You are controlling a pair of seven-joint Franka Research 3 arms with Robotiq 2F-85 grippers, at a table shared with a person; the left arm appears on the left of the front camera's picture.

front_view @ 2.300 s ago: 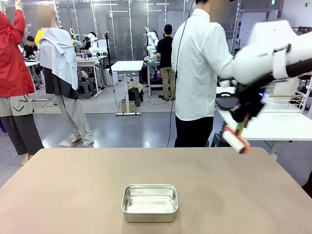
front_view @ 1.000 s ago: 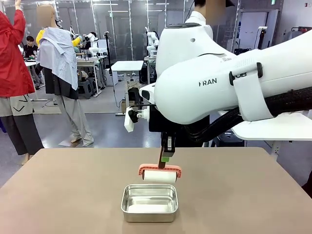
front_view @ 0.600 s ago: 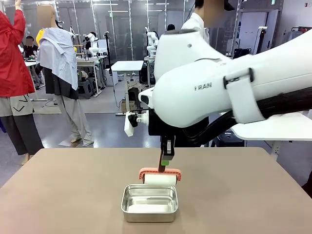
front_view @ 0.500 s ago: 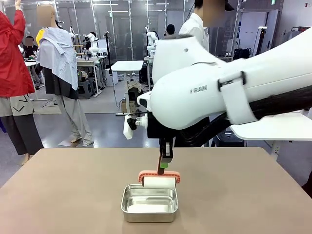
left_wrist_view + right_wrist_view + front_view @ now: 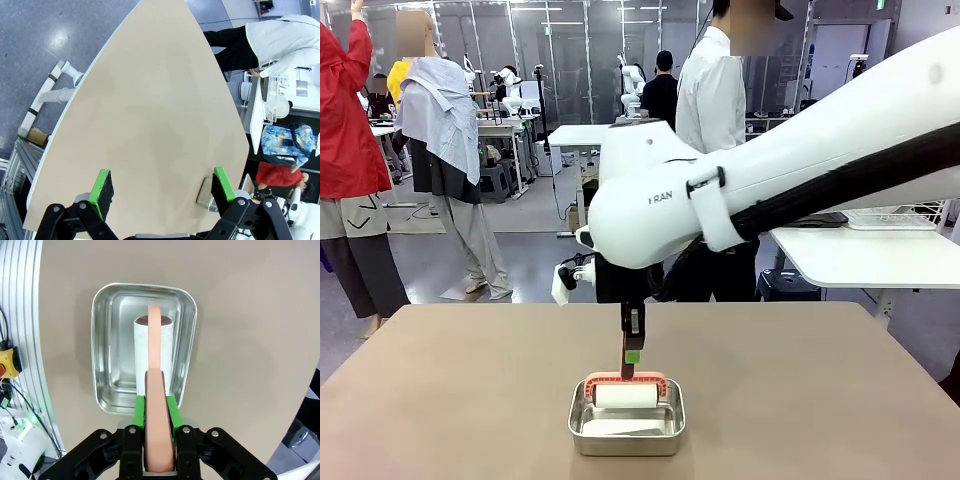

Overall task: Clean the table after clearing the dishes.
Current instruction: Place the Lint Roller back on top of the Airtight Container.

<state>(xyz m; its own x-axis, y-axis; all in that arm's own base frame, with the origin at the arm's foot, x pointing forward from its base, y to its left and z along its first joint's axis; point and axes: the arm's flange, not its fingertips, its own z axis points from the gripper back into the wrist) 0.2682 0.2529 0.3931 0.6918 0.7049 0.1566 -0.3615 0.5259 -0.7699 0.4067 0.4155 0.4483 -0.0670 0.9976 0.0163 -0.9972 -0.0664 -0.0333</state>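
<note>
The taupe table (image 5: 450, 400) carries a small steel pan (image 5: 626, 428) near its front middle. My right gripper (image 5: 631, 350) points straight down, shut on the salmon handle of a lint roller (image 5: 625, 394). The roller's white roll sits just inside the pan's far end. In the right wrist view the roller (image 5: 154, 345) hangs over the pan (image 5: 100, 355), with the gripper (image 5: 155, 407) clamped on its handle. My left gripper (image 5: 162, 190) hovers open above the table (image 5: 150, 115) with nothing between its green pads (image 5: 102, 187). Apart from the pan, no dishes are on the table.
A person in a white shirt (image 5: 710, 110) stands beyond the far edge, turned sideways, beside a white side table (image 5: 860, 255). My right arm (image 5: 800, 170) spans the table's right half. The pan's corner (image 5: 206, 192) sits by my left gripper's right finger.
My right arm has swung left and come down. The roller went from just behind the pan's far rim to inside it. The left gripper stays open.
</note>
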